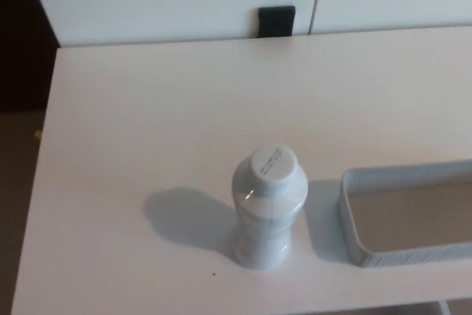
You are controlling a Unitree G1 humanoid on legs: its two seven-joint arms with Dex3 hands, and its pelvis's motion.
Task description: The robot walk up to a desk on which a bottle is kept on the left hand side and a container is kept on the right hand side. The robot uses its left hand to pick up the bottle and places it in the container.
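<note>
A white plastic bottle (267, 208) with a white cap stands upright on the white desk (169, 130), near its front edge. To the bottle's right, a small gap away, lies a shallow grey ribbed container (407, 212), empty as far as it shows and cut off by the picture's right edge. Neither of my hands nor any arm shows in the head view.
Behind the desk is a white wall or cabinet front with a black rectangular plate (276, 21) at desk height. Dark floor shows beyond the desk's left edge (40, 182). The bottle casts a shadow to its left.
</note>
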